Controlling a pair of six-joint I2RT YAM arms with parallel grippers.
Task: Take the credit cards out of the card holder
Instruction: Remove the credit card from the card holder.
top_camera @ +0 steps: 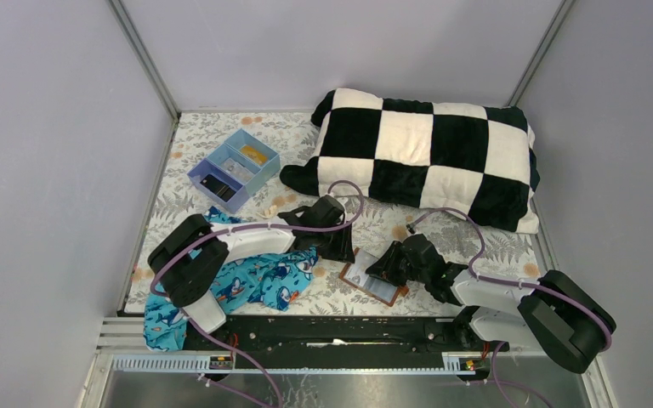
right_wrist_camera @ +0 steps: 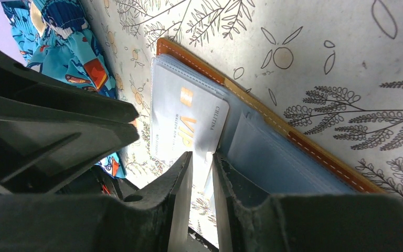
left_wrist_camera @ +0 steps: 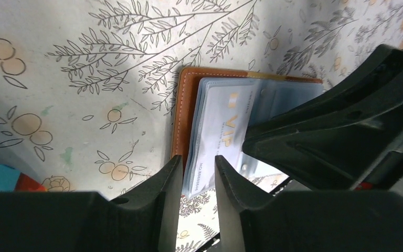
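The brown card holder (top_camera: 388,293) lies open on the floral cloth between my two grippers. Its stitched edge shows in the left wrist view (left_wrist_camera: 181,115) and in the right wrist view (right_wrist_camera: 294,137). A whitish credit card marked VIP (left_wrist_camera: 223,123) sits in the clear sleeves on the pale interior and also shows in the right wrist view (right_wrist_camera: 186,123). My left gripper (left_wrist_camera: 198,160) is low over the holder's near corner (top_camera: 343,253), jaws narrowly apart astride the sleeves' corner. My right gripper (right_wrist_camera: 202,155) is at the holder's middle (top_camera: 380,270), jaws narrowly apart with a white card edge in the gap.
A blue divided tray (top_camera: 234,168) stands at the back left. A black-and-white checkered pillow (top_camera: 429,153) fills the back right. A blue patterned cloth (top_camera: 255,280) lies under the left arm, close to the holder. Grey walls enclose the table on three sides.
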